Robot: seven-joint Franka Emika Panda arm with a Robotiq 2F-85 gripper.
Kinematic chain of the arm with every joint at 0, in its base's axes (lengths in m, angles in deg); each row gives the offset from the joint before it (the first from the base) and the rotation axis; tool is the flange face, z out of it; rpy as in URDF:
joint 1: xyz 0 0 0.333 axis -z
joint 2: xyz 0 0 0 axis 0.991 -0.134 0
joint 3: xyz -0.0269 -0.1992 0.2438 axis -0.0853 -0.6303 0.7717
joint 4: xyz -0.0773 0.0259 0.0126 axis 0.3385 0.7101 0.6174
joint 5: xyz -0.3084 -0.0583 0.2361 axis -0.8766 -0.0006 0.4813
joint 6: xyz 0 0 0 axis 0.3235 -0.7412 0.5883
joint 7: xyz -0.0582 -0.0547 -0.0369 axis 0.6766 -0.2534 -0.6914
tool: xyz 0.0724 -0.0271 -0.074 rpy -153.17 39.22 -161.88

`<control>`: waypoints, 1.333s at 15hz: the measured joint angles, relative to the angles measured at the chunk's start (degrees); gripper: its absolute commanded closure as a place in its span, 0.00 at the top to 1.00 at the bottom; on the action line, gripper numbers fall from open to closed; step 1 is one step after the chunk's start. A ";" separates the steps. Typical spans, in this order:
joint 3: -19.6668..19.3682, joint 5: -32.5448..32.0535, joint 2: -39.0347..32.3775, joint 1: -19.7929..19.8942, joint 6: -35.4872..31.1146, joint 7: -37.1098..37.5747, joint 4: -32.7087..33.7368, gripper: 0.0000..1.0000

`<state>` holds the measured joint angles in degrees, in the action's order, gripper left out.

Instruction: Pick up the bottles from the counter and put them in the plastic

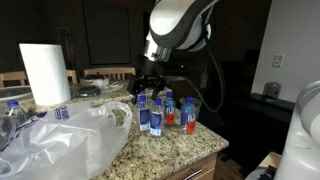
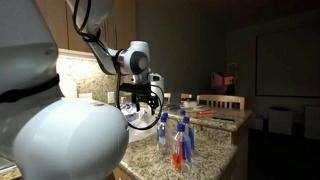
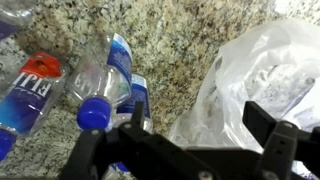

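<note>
Several small water bottles with blue caps and blue labels stand in a group (image 1: 165,112) on the granite counter; they also show in an exterior view (image 2: 176,135). Two have red on their labels. A clear plastic bag (image 1: 70,135) lies crumpled on the counter, holding bottles (image 1: 12,108). My gripper (image 1: 150,82) hangs open and empty above the bottles, beside the bag's edge. In the wrist view the open fingers (image 3: 195,125) frame the bag (image 3: 250,75), with bottles (image 3: 105,85) to the left.
A paper towel roll (image 1: 45,72) stands behind the bag. Wooden chairs (image 1: 108,72) line the counter's far side. The counter edge (image 1: 190,155) drops off near the bottles. A table and chairs (image 2: 225,105) stand further back.
</note>
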<state>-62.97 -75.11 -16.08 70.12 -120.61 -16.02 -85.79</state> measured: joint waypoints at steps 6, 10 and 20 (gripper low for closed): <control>0.00 0.00 0.00 0.00 0.00 0.00 0.00 1.00; 0.00 -0.08 0.00 0.00 0.00 0.00 0.00 1.00; 0.04 -13.45 6.74 7.54 4.54 3.57 1.31 1.00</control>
<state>-62.93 -88.55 -9.35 77.65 -116.07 -12.45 -84.48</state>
